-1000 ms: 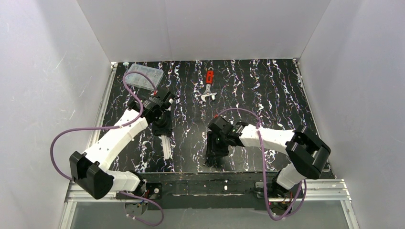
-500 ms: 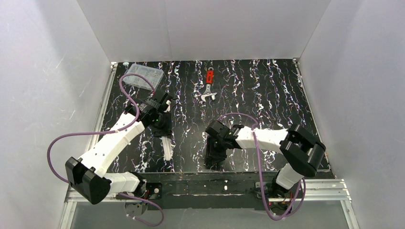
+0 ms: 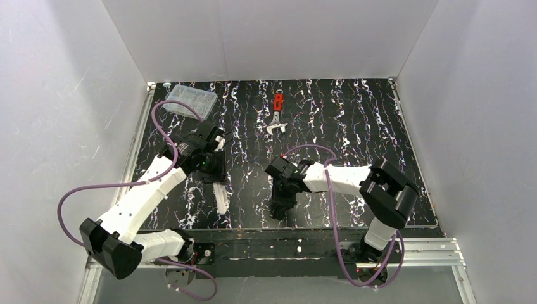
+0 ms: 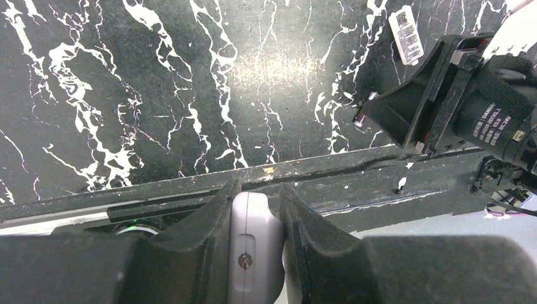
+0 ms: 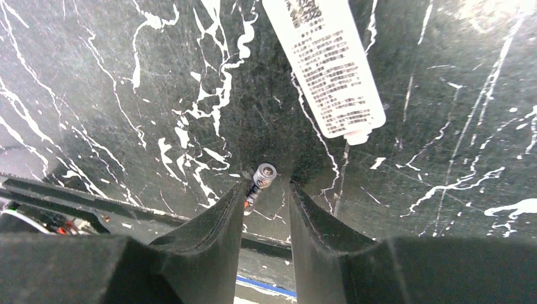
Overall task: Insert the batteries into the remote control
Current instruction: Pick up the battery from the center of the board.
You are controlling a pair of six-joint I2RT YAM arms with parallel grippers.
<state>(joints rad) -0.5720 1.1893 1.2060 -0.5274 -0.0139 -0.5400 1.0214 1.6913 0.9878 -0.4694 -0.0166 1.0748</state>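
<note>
My left gripper (image 4: 256, 190) is shut on the remote control (image 4: 253, 240), a slim white body held edge-on between the fingers. In the top view the remote control (image 3: 220, 197) sticks out of the left gripper (image 3: 215, 174) toward the near edge. My right gripper (image 5: 267, 185) points down at the table near its front edge, jaws partly apart. A small battery (image 5: 259, 180) with a silver end lies between the fingertips, against the left one. The top view shows the right gripper (image 3: 278, 206) low over the mat; the battery is hidden there.
A loose white labelled piece (image 5: 323, 63) lies just beyond the right gripper. A clear plastic box (image 3: 188, 100) sits at the back left and a red-handled wrench (image 3: 277, 114) at the back middle. The table's black front rail (image 3: 285, 237) runs close under both grippers.
The right gripper has shifted a little to the left and its jaws have narrowed around the battery. The left arm has drifted slightly left, still holding the remote control.
</note>
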